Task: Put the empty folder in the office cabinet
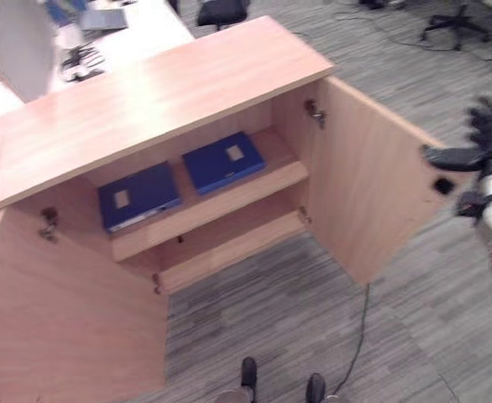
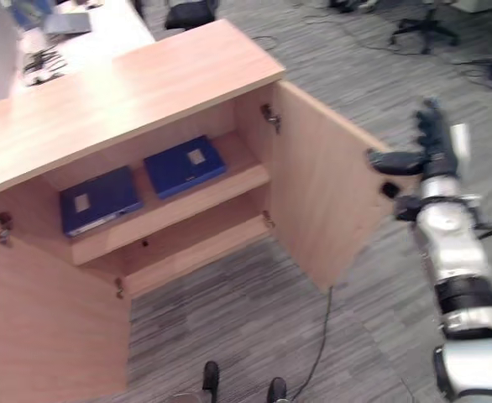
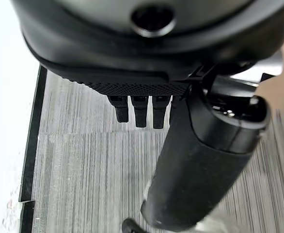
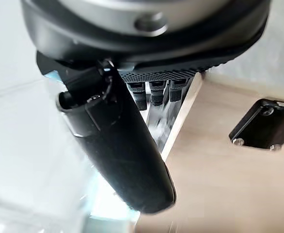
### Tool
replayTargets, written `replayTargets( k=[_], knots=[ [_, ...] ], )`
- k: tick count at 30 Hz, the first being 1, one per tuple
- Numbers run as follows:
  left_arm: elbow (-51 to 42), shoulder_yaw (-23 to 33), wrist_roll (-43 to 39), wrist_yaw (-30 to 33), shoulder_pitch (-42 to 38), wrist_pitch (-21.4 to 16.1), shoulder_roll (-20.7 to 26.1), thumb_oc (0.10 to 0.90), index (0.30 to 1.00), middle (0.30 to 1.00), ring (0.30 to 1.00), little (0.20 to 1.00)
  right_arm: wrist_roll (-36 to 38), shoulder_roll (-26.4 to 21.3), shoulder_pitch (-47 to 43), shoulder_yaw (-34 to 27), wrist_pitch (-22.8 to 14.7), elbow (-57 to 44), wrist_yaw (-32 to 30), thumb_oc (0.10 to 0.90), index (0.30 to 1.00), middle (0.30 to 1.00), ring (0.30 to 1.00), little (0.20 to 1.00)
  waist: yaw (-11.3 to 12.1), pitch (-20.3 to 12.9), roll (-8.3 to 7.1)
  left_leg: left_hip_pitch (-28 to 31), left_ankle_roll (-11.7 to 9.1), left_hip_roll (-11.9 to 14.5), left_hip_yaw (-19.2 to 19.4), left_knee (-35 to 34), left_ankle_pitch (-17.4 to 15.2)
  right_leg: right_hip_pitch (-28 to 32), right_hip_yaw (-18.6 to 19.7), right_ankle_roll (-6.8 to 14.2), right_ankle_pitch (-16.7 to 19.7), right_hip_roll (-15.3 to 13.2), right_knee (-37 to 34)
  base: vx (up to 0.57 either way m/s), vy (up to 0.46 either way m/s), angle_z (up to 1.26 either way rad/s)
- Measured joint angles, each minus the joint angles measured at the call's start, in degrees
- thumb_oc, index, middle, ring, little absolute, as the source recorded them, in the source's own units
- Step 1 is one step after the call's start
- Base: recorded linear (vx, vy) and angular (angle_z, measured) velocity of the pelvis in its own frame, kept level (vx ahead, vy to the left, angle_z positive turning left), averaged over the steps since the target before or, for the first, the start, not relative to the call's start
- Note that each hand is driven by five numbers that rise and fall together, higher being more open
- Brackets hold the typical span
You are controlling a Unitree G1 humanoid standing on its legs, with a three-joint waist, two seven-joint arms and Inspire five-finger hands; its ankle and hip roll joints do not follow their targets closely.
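Lying flat on the upper shelf inside the open office cabinet, two blue folders sit side by side in the centre of the frame: the left folder and the right folder, near each other but apart, each with a pale label on its cover. Which of them is the empty one cannot be told. A lower shelf shows beneath them. Both cabinet doors stand swung out: the left door fills the lower left of the frame, the right door reaches toward the right side. The right hand is at the outer edge of the right door, thumb laid across the edge near a small black fitting, fingers extended past the edge and holding nothing. The left hand hangs over grey carpet, its fingers straight and relaxed, empty. A pale bench with loose items lies at the upper left, office chairs at the top.
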Motion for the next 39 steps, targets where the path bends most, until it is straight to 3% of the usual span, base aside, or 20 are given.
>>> replayTargets(
  k=[3, 4, 6, 8, 9, 12, 14, 16, 18, 21, 24, 28, 29, 30, 31, 32, 34, 35, 37, 39],
  knots=[
    [0.0, 0.4, 0.8, 0.5, -0.4, 0.1, 0.5, 0.8, 0.9, 0.9, 0.9, 0.9, 3.1, 4.3, 4.1, 1.9, -1.3, -6.9, 3.8, 0.8, 0.9, 0.9, 0.9, 0.9, -0.5, -0.1, -0.05, 0.6, -0.3, 0.3, -0.1, -0.1, 1.1, 0.3, 0.4, -0.4, 0.3, 0.2, 0.0, 0.0, 0.02, -0.14],
    [-0.5, 0.7, 0.8, 0.7, -0.5, 0.0, 0.5, 0.8, 0.9, 0.9, 0.9, 0.9, 5.6, 11.2, 7.6, 4.8, -2.3, -9.9, 6.4, 0.8, 0.9, 0.9, 0.9, 0.9, -0.5, -0.6, -0.4, 0.9, -0.4, 0.4, -0.1, -0.1, 1.9, 0.6, 0.2, -1.3, 0.5, 0.1, 0.0, -0.02, 0.038, 0.0],
    [-0.8, 0.7, 0.9, 0.3, -0.5, 0.0, 0.2, 0.8, 0.9, 0.9, 0.9, 0.9, 7.3, 15.2, 9.1, 9.6, -3.3, -10.1, 8.1, 0.8, 0.9, 0.9, 0.9, 0.9, -0.2, -1.0, -0.06, 0.9, -0.2, 0.4, 0.2, -0.1, 2.1, 0.6, -0.3, -2.0, 0.6, 0.3, -0.1, -0.02, 0.03, 0.08],
    [-0.7, 0.6, 1.0, 0.3, -0.7, -0.1, 0.2, 0.8, 0.9, 0.9, 0.9, 0.9, 7.6, 15.9, 8.7, 13.8, -1.3, -10.1, 12.5, 0.8, 0.9, 0.9, 0.9, 0.9, 0.7, -1.6, 0.12, 0.7, -0.2, 0.4, 0.3, -0.1, 2.1, 0.6, -0.6, -2.0, 0.5, 0.4, -0.4, -0.05, 0.033, 0.25],
    [-0.7, 0.6, 2.1, 0.4, -0.8, -0.2, 0.4, 0.8, 0.9, 0.9, 0.9, 0.9, 7.5, 16.0, 8.9, 20.1, 1.2, -9.4, 15.5, 0.8, 0.9, 0.9, 0.9, 0.9, 1.7, -2.7, -0.34, -0.1, -0.2, 0.2, 0.1, -0.1, 2.1, 0.3, -1.7, -2.0, 0.4, 0.3, -0.4, -0.06, 0.03, 0.41],
    [-0.8, 0.6, 2.5, 0.3, -1.7, -0.5, 0.7, 0.8, 0.9, 0.9, 0.9, 0.9, 6.5, 18.2, 9.2, 29.9, 6.2, -9.3, 19.8, 0.8, 0.9, 0.9, 0.9, 0.9, 5.0, -3.3, -0.83, -1.1, -0.2, 0.2, -0.4, -0.1, 1.0, 0.1, -3.0, -2.4, 0.1, 0.8, -0.4, -0.05, 0.016, 0.42],
    [-0.6, -0.4, 2.6, 0.4, -1.0, -0.4, 0.7, 0.8, 0.9, 0.9, 0.9, 0.9, 6.6, 21.9, 10.1, 31.2, 6.8, -8.9, 21.4, 0.8, 0.9, 0.9, 0.9, 0.9, 7.2, -4.3, -0.14, -1.6, 1.6, 1.3, -0.3, 0.2, -3.7, -0.5, -3.2, -2.0, -0.4, 1.8, 1.7, -0.04, -0.008, 0.24],
    [-0.6, -0.4, 2.6, 0.4, 1.0, -0.4, 1.2, 0.8, 0.9, 0.9, 0.9, 0.9, 10.1, 29.3, 12.7, 29.7, 6.5, -8.4, 21.2, 0.8, 0.9, 0.9, 0.9, 0.9, 8.6, -4.9, -1.27, -2.1, 2.3, 0.4, -0.5, 1.3, -4.5, -3.4, -3.0, -1.5, -3.5, 0.2, 9.1, -0.03, -0.01, 0.11],
    [-0.4, -0.2, 2.6, 0.5, 2.6, -0.4, 1.4, 0.8, 0.9, 0.9, 0.9, 0.9, 13.6, 33.2, 13.8, 29.1, 5.9, -6.7, 21.2, 0.8, 0.9, 0.9, 0.9, 0.9, 9.5, -5.6, -2.38, -2.4, 2.7, -0.4, -0.4, 1.7, -4.9, -5.6, -3.0, -1.3, -6.7, -1.6, 14.9, -0.01, -0.016, 0.16],
    [-0.5, -0.2, 2.4, 0.5, 2.6, -0.4, 2.5, 0.8, 0.9, 0.9, 0.9, 0.9, 14.4, 29.9, 14.4, 29.0, 5.3, -6.6, 21.2, 0.8, 0.9, 0.9, 0.9, 0.9, 10.9, -6.1, -3.26, -4.3, 3.0, -0.7, -0.6, 3.3, -5.1, -8.5, -3.2, -1.6, -9.4, -2.8, 20.3, 0.0, -0.044, 0.21],
    [-0.7, 0.2, 1.9, 0.5, 2.4, -0.5, 3.1, 0.8, 0.9, 0.9, 0.9, 0.9, 14.3, 25.8, 15.8, 30.5, 5.3, -5.5, 21.2, 0.8, 0.9, 0.9, 0.9, 0.9, 11.5, -6.2, -3.44, -5.2, 3.5, -0.8, -2.1, 4.2, -7.0, -8.5, -4.3, -1.7, -10.2, -2.6, 20.5, -0.01, -0.049, 0.22],
    [-0.8, 0.2, -0.5, 0.3, -0.8, -0.6, 3.0, 0.8, 0.9, 0.9, 0.9, 0.9, 9.6, 21.0, 15.8, 30.5, 6.4, -0.8, 20.0, 0.8, 0.9, 0.9, 0.9, 0.9, 12.7, -6.2, -4.93, -7.6, 4.1, -1.3, -5.8, 4.1, -10.6, -7.0, -10.9, -3.2, -8.5, -2.8, 15.9, -0.01, -0.077, 0.8],
    [-0.9, -0.3, -0.8, 0.3, -1.1, -0.6, 2.8, 0.8, 0.9, 0.9, 0.9, 0.9, 6.6, 19.6, 16.1, 30.1, 6.2, 2.0, 19.5, 0.8, 0.9, 0.9, 0.9, 0.9, 13.8, -6.0, -5.19, -7.9, 4.8, -2.0, -5.4, 5.4, -9.6, -5.7, -13.4, -3.4, -8.3, -2.3, 16.2, 0.01, -0.051, 0.87],
    [-1.3, -1.3, -2.0, 0.5, -1.7, -0.4, 2.2, 0.8, 0.9, 0.9, 0.9, 0.9, 3.8, 19.0, 17.2, 29.2, 5.2, 4.3, 18.9, 0.8, 0.9, 0.9, 0.9, 0.9, 14.4, -6.2, -3.76, -8.7, 5.4, -2.1, -5.5, 7.3, -5.4, -3.9, -17.0, -3.2, -8.4, -2.3, 14.9, 0.04, 0.032, 1.34],
    [-1.9, -1.7, -2.8, 0.4, -2.2, -0.6, 2.3, 0.8, 0.9, 0.9, 0.9, 0.9, 1.1, 19.1, 18.8, 26.9, 5.0, 8.2, 17.8, 0.8, 0.9, 0.9, 0.9, 0.9, 14.6, -5.9, -3.08, -9.4, 4.3, -1.8, -5.9, 7.8, -5.1, -2.7, -18.6, -2.7, -9.7, -1.4, 14.7, -0.03, 0.082, 1.33],
    [-2.7, -1.5, -3.5, 0.3, -2.2, -1.1, 2.4, 0.8, 0.9, 0.9, 0.9, 0.9, -0.9, 20.2, 19.0, 26.0, 5.6, 11.1, 16.4, 0.8, 0.9, 0.9, 0.9, 0.9, 15.5, -5.9, -4.48, -9.1, 5.1, -1.6, -4.3, 6.8, -6.1, -2.9, -19.7, -3.2, -10.2, -2.5, 15.6, -0.01, 0.096, 1.2],
    [-3.7, 0.3, -5.3, 0.5, -3.2, -1.5, 2.6, 0.8, 0.9, 0.9, 0.9, 0.9, -6.3, 22.8, 20.9, 21.6, 6.3, 17.2, 14.3, 0.8, 0.9, 0.9, 0.9, 0.9, 16.8, -5.2, -8.86, -9.3, 4.2, -1.2, 5.3, 4.7, -9.5, -3.1, -24.9, -3.7, -9.4, -6.3, 14.2, 0.02, 0.174, 1.08],
    [-3.2, 0.5, -6.2, 0.6, -3.2, -1.3, 2.5, 0.8, 0.9, 0.9, 0.9, 0.9, -7.5, 23.7, 22.3, 18.6, 6.2, 19.3, 14.1, 0.8, 0.9, 0.9, 0.9, 0.9, 16.1, -5.1, -9.29, -8.8, 3.3, -0.4, 8.9, 4.6, -8.8, -1.9, -26.7, -3.4, -8.7, -6.8, 12.8, 0.07, 0.283, 1.26],
    [-1.1, 0.3, -6.8, 0.9, -3.5, -0.7, 2.2, 0.8, 0.9, 0.9, 0.9, 0.9, -10.4, 24.5, 24.4, 12.7, 6.0, 24.5, 12.6, 0.8, 0.9, 0.9, 0.9, 0.9, 14.2, -4.9, -6.71, -6.5, 1.8, 3.1, 14.4, 5.1, -8.1, 0.1, -29.3, -2.1, -7.7, -7.5, 11.6, 0.1, 0.254, 0.93],
    [-3.5, -0.5, -6.7, 3.3, -2.5, -0.6, 0.5, 0.8, 0.9, 0.9, 0.9, 0.9, -13.4, 22.5, 27.5, 9.1, 6.6, 25.6, 9.3, 0.8, 0.9, 0.9, 0.9, 0.9, 12.9, -4.7, -2.66, -3.7, 1.6, 5.5, 15.2, 3.8, -7.6, 0.8, -30.2, -0.4, -6.8, -7.8, 11.6, 0.07, 0.142, 0.4]
  ],
)
